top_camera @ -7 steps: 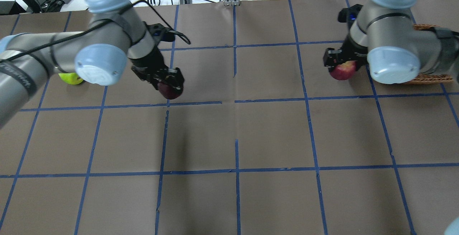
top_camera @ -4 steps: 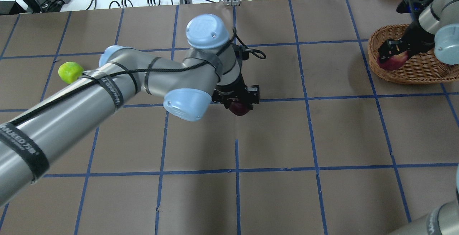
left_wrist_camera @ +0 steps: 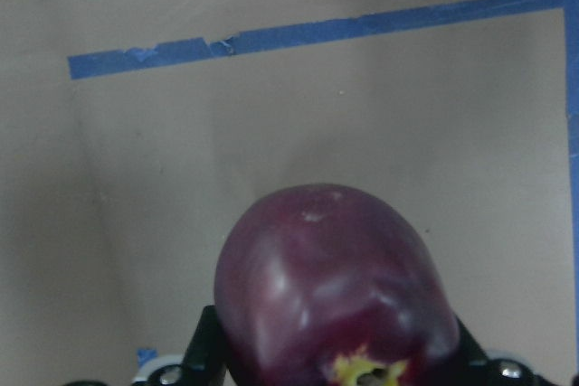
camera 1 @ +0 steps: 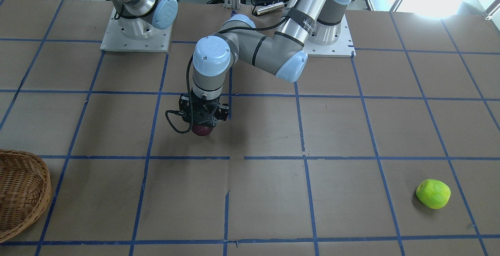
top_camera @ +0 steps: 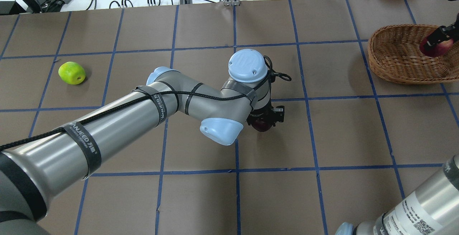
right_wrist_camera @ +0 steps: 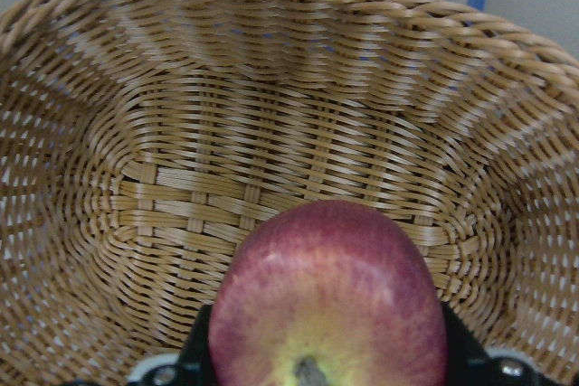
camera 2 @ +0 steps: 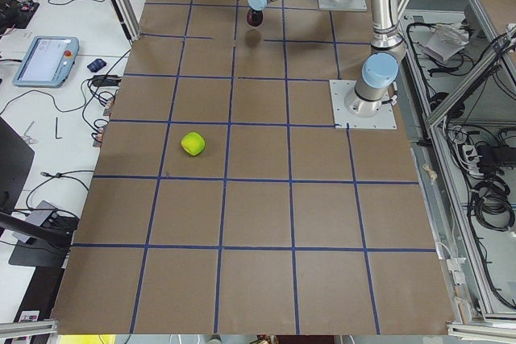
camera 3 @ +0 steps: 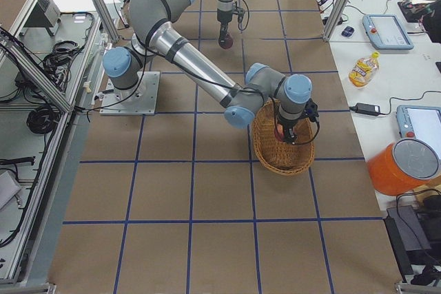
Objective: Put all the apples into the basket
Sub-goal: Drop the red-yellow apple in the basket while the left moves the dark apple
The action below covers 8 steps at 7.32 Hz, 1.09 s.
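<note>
Left arm point(top_camera: 118, 120) reaches the table's point(top_camera: 322, 199) middle, wrist down, left gripper point(camera 1: 202, 124) clamped on the dark maroon apple point(left_wrist_camera: 335, 287). Right gripper point(top_camera: 436, 41) holds the red apple point(right_wrist_camera: 326, 305) over the basket point(top_camera: 394, 55) at the table's right end; green apple point(top_camera: 72, 73) near left end

The desk point(top_camera: 344, 134) is wide and flat. It is covered with brown paper, and lines of blue tape point(top_camera: 236, 172) divide it into a grid of large squares. The yellow-green apple point(top_camera: 72, 73) lies directly on the paper on the robot's left side, inside one square, and it touches no line. The basket point(top_camera: 398, 53) stands on the desk far on the robot's right side, well apart from this apple, and it covers part of a blue line. Two metal base plates point(camera 1: 117, 45) point(camera 1: 343, 47) lie flat at the robot's edge of the desk.
</note>
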Each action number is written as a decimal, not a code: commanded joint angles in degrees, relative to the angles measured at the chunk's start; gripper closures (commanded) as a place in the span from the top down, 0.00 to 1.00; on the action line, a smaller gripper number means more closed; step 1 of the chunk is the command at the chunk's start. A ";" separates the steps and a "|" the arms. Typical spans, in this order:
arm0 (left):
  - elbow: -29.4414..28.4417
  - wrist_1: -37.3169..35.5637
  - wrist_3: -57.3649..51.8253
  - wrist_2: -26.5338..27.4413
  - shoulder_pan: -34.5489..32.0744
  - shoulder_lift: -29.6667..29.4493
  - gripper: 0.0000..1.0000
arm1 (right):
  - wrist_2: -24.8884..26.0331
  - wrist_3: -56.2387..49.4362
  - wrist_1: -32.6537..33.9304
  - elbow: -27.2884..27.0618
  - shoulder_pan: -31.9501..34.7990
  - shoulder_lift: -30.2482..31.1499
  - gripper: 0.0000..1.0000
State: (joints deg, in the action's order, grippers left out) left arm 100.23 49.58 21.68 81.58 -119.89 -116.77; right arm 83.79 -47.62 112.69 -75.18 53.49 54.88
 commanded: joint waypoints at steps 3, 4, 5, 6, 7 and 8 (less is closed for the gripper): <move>-0.83 6.70 -1.37 0.07 5.78 5.47 1.00 | -3.17 -3.70 5.52 1.36 -1.63 -2.58 0.75; -1.09 10.32 -4.24 0.33 9.37 8.46 1.00 | -3.10 -3.97 3.09 1.01 -1.63 -2.32 0.78; -1.44 16.19 -10.80 0.42 14.89 10.49 1.00 | -3.02 -5.01 -0.24 1.70 -1.63 -1.62 1.00; -1.62 21.47 -21.92 5.30 22.08 13.04 1.00 | -2.76 -5.02 -0.36 1.45 -1.46 -0.66 1.00; -1.53 22.39 -30.99 10.04 29.03 14.54 1.00 | -2.75 -5.28 -0.45 1.18 -1.28 0.05 1.00; -2.40 21.62 -39.35 14.09 35.97 14.82 1.00 | -3.10 -6.24 -0.36 1.18 -1.11 -0.03 1.00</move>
State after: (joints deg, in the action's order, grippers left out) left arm 98.47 70.56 -6.99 90.59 -92.39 -103.06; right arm 80.92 -53.02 112.45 -73.91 52.16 54.53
